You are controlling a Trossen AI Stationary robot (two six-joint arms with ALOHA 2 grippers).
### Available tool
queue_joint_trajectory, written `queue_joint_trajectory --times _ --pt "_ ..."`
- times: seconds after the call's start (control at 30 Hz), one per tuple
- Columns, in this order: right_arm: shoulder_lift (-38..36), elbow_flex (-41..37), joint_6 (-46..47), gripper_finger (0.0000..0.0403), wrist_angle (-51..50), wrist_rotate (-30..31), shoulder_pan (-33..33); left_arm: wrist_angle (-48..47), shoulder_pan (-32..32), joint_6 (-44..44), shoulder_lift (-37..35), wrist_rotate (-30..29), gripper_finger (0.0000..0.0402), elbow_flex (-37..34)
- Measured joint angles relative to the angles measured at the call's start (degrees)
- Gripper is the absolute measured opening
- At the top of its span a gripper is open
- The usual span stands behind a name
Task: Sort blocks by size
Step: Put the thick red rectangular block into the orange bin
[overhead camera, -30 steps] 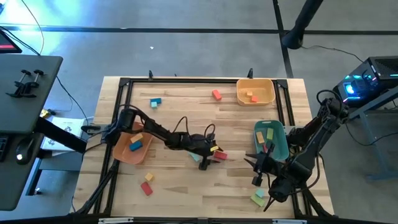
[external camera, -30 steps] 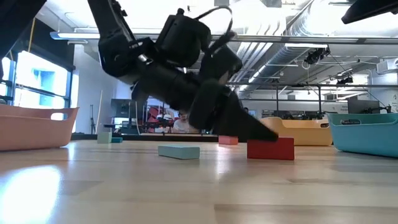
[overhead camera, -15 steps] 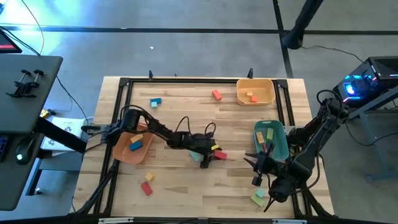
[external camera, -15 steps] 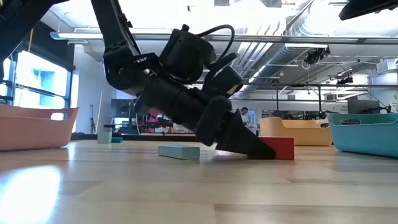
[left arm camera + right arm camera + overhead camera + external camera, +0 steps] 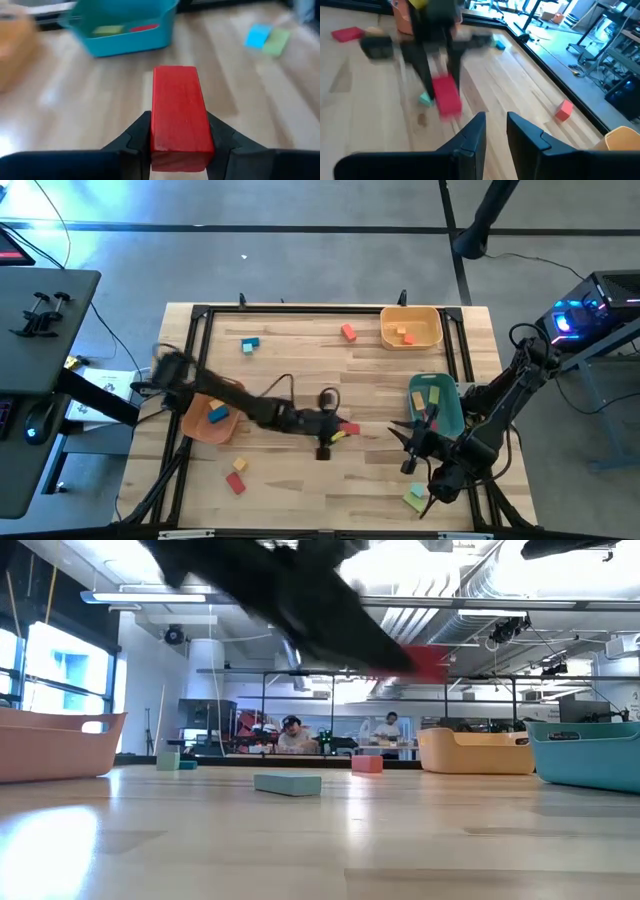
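My left gripper (image 5: 177, 142) has its two fingers (image 5: 135, 137) clamped on the sides of a red block (image 5: 178, 112) — a long bar, gripped at its near end and pointing forward. In the low view the red bar hangs clear above the table (image 5: 320, 830), with nothing under it but air. From above, this gripper sits near the middle of the table, toward the front.

My right gripper (image 5: 496, 132) waits beside the teal bin (image 5: 448, 412), at the front right of the table. Its fingers stand a narrow gap apart with nothing between them.

A flat teal block (image 5: 288, 783) lies on the wood just beside the spot where my left gripper hovers. A small red block (image 5: 348, 332) rests near the back edge, beside the yellow-orange bin (image 5: 411, 314), which holds two small orange pieces. The teal bin holds a yellow bar and a red one. The pinkish-orange bin (image 5: 192, 423) at the left holds a blue block and a yellow one. Two more blocks — one yellow, one red — lie in front of that bin, and a green and a teal block sit at the front right corner.
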Motion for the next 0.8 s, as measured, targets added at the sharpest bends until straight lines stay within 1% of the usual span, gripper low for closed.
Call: queue_joint_trajectory --times 0.1,0.17,0.23,0.33,0.37,0.43,0.53,0.6,0.7,0.8 --pt "0.00 0.00 -0.55 0.0071 -0.06 -0.15 -1.05 -15.07 -4.37 -1.12 -9.71 -11.79 0.0101 0.04" --pt "0.00 0.00 -1.45 0.0071 -0.04 -0.12 -1.75 -26.23 -7.40 -5.29 -15.37 -18.76 0.0101 0.10" --pt "0.00 0.00 -2.50 0.0071 -0.01 -0.13 -2.44 -38.26 -10.18 -13.06 -20.23 -22.90 0.0101 0.10" --pt "0.00 0.00 -4.07 0.0071 0.20 -0.13 -3.32 -56.51 -13.22 -29.56 -26.58 -24.54 0.0101 0.05" --pt "0.00 0.00 -4.43 0.0071 0.24 -0.13 -3.59 -62.69 -13.96 -35.96 -28.12 -23.92 0.0101 0.05" --pt "0.00 0.00 -5.19 0.0071 0.41 -0.14 -3.98 -74.86 -15.05 -47.89 -30.35 -20.18 0.0101 0.03" --pt "0.00 0.00 -5.43 0.0071 0.50 -0.07 -4.08 -89.99 -15.85 -61.82 -31.97 -9.41 0.0101 0.03" --pt "0.00 0.00 -6.04 0.0071 0.24 0.42 -4.08 -96.73 -15.94 -66.91 -31.90 -2.92 0.0101 -0.05" --pt "0.00 0.00 -6.90 0.0071 0.23 1.48 -4.08 -100.68 -15.94 -70.12 -31.86 4.98 0.0101 -0.08" --pt "0.00 0.00 -6.90 0.0071 0.20 1.55 -4.08 -100.31 -15.97 -70.56 -31.84 7.09 0.0101 -0.29"
